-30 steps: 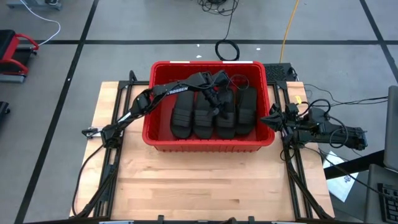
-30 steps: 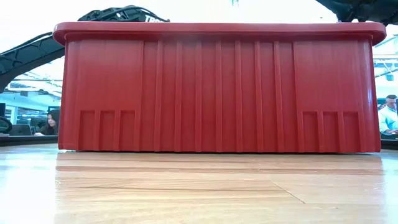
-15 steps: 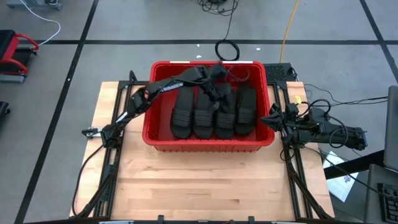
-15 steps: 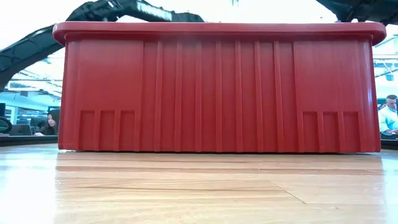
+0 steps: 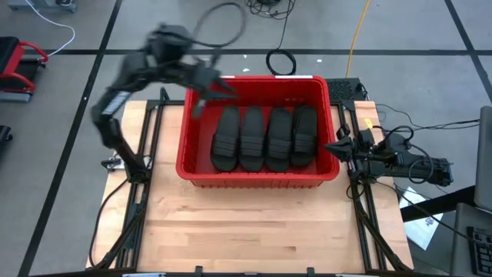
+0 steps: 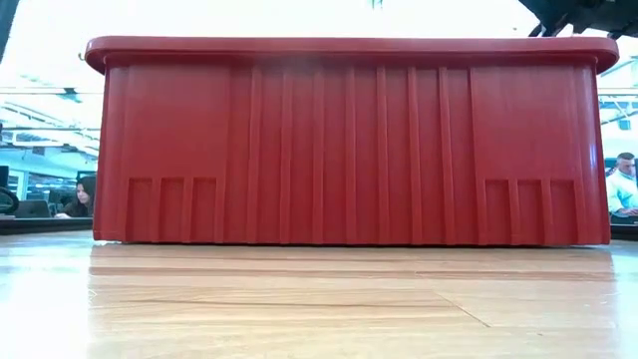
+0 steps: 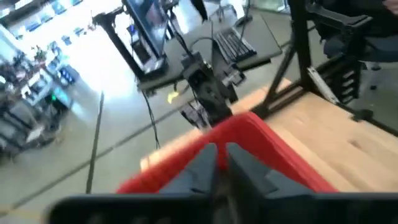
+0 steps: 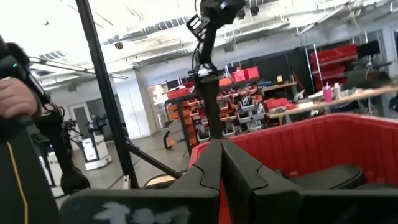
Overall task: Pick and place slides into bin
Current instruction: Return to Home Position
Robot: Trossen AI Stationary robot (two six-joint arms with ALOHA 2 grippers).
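Observation:
Several black slides lie side by side, soles down, on the floor of the red bin, which stands in the middle of the table's far half. My left gripper hangs high above the bin's far left corner, nearly shut and with nothing between its fingers. My right gripper waits shut at the bin's right wall, folded back over its base. The low view shows only the bin's near wall; the slides are hidden behind it.
Bare wooden table stretches in front of the bin to the near edge. A coiled cable lies on the floor behind the bin. People sit beyond the table at the left and the right.
My left gripper has risen out of the bin, from just over the slides in its middle, up and toward the bin's far left corner, most of it in the last half second. The arm has swung up with it. The slides lie as before.

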